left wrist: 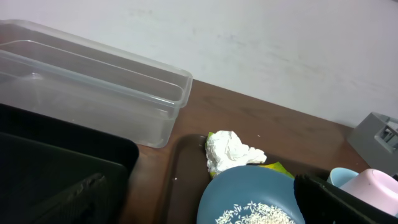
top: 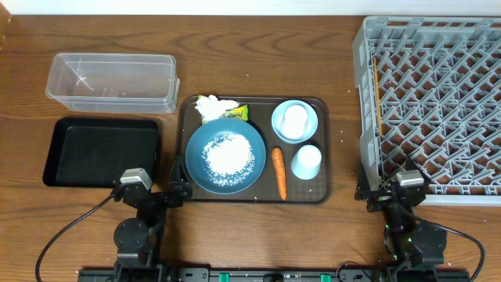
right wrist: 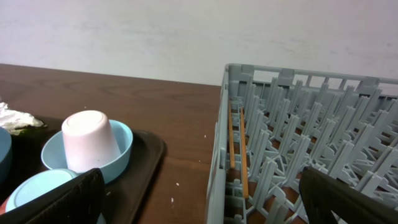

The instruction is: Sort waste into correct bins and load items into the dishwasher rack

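Both claws sit at the worktop's near edge, fingers spread wide: the left claw [top: 156, 192] between black tray [top: 98, 153] and brown tray [top: 325, 141], the right claw [top: 395, 194] by the rack [top: 430, 102]. The brown tray holds the dish [top: 196, 168] with rice [top: 228, 153], the carrot [top: 279, 172], tissue [top: 213, 106], wrapper [top: 237, 113], bowl [top: 311, 125] and cups. The clear tub [top: 111, 82] stands far left.

- A brown tray [top: 258, 106] sat mid-desk [top: 258, 47].
- On it, a big dark-blue dish [top: 199, 169] held white rice [top: 228, 155], with an orange carrot [top: 279, 172] just beside.
- A white cup [top: 294, 119] stood upside down in a pale-blue bowl [top: 313, 125], and a pale-blue cup [top: 306, 160] was near.
- Tissue [top: 211, 107] and a yellow-green wrapper [top: 238, 113] lay behind the dish.
- A clear tub [top: 109, 103] and a black tray [top: 102, 151] were left of the brown tray, and the grey rack [top: 365, 94] was to its right.
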